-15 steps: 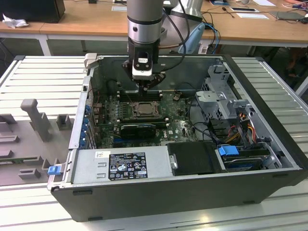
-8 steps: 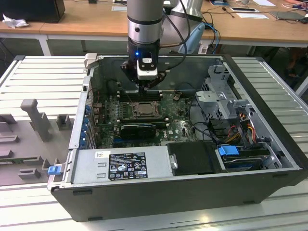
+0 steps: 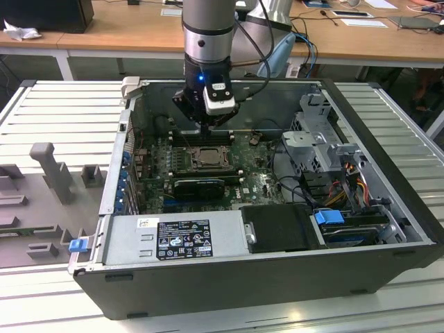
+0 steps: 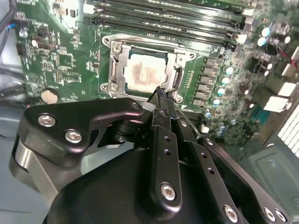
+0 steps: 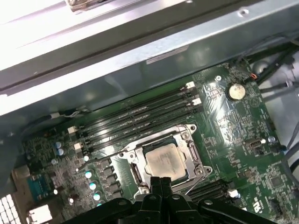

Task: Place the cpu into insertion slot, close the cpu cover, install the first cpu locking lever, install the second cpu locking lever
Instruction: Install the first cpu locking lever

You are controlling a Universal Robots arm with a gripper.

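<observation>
Judging by the layout, a locking lever is the step in hand. The cpu (image 5: 164,161) lies flat inside the insertion slot (image 5: 134,171), with the cpu cover (image 5: 189,151) down around it. The claw (image 5: 161,181), its fingers pressed together and pinching nothing, hangs at the slot's edge on the side away from the memory slots (image 5: 140,119), close to a thin wire lever (image 5: 200,179) beside the slot. Done well, the closed tips would bear on the lever alone, guiding it down under its catch without scraping cover or board.
</observation>
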